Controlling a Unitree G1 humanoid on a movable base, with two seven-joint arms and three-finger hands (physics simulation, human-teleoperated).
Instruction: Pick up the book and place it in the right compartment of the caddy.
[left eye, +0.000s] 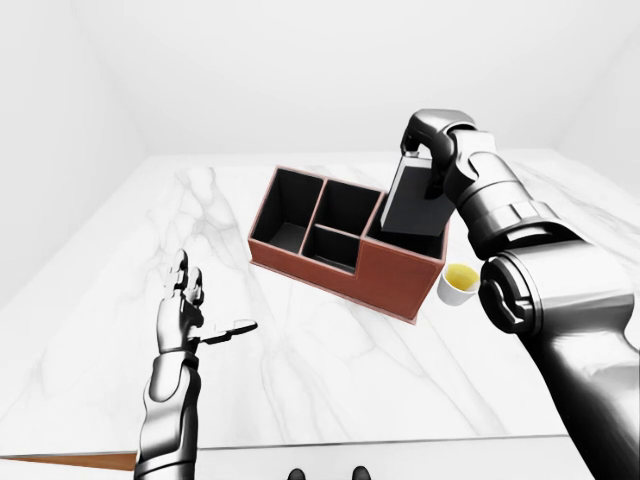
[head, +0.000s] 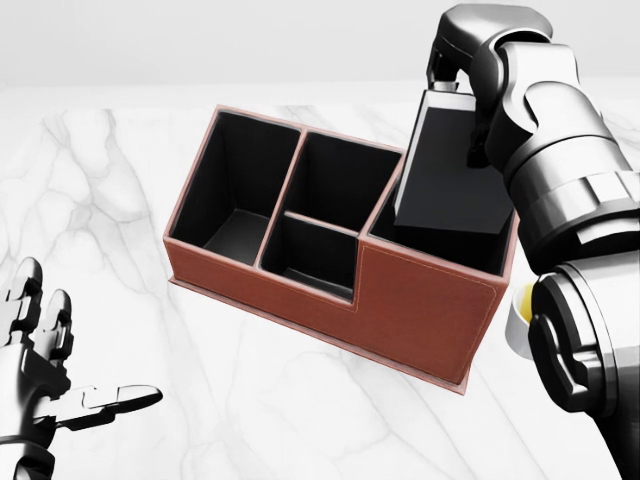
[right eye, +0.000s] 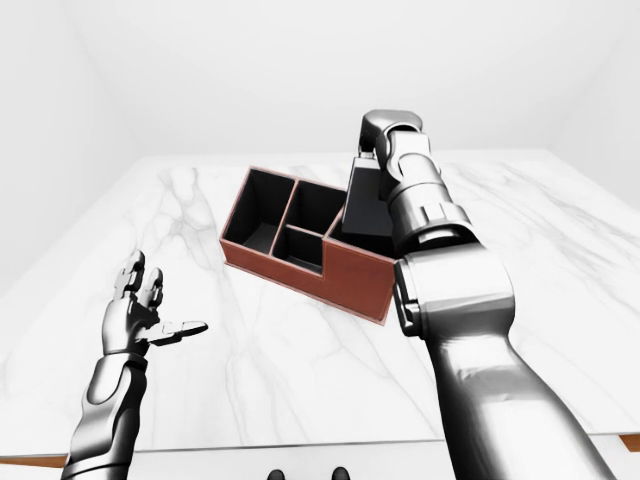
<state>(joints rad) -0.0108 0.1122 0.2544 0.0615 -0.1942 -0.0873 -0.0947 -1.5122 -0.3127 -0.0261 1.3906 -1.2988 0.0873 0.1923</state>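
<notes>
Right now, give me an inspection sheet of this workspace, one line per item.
Surface: white marble table, bare at the head view's bottom.
Job's things: dark book, tilted, its lower edge inside the right compartment of the brown caddy; the other three compartments hold nothing.
Clutter: small white cup with yellow contents, on the table right of the caddy.
Grippers: right hand grips the book's top; left hand open, fingers spread, above the table at the view's lower left.
Cables: nothing seen.
Surroundings: plain white walls; a strip of wood-coloured floor shows at the left-eye view's bottom left.
</notes>
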